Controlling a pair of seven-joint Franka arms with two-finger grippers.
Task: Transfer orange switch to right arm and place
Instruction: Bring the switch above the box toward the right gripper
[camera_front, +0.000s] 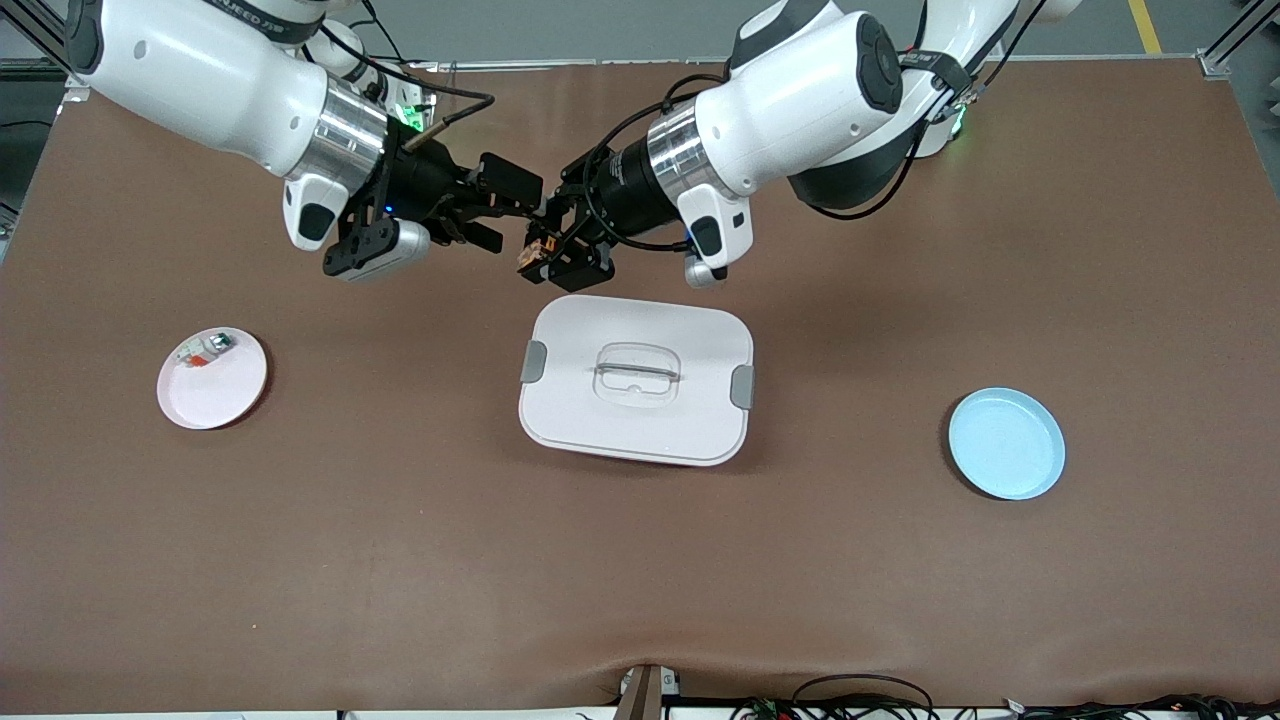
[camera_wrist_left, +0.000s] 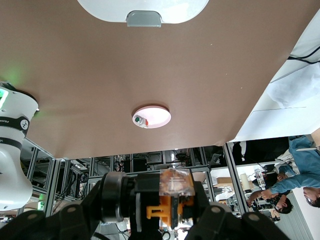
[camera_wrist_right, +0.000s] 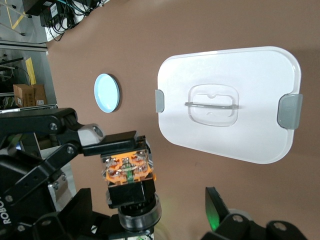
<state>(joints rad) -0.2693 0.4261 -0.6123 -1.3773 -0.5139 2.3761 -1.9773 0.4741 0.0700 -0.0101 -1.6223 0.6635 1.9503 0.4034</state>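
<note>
**Hand-off in mid-air above the white box**

You see both arms meeting over the brown table (camera_front: 640, 600), just above the edge of the white lidded rectangular box with grey clips (camera_front: 700, 420) that lies nearest the robots' bases. The left gripper (camera_front: 548, 252) has its fingers pinched on the orange switch (camera_front: 533, 256), a small black block with an orange centre and a clear cap, and holds it out sideways toward the other arm. That pose looks deliberate: in the right wrist view the switch (camera_wrist_right: 127, 170) sticks out past the left fingers, leaving a free end for a second grip.

The right gripper (camera_front: 497, 213) faces it with its fingers spread wide, close to the switch but not yet closed on it. Your next move, judging by this, is to bring those fingers around the exposed end before the left gripper lets go; a release too soon would drop the piece onto the lid.

At the right arm's end of the table sits a round pink plate (camera_front: 225, 395) holding a small white-green-orange piece (camera_front: 205, 349), a likely place for the switch. Toward the left arm's end lies a round light-blue plate (camera_front: 1006, 443), with nothing on it.
</note>
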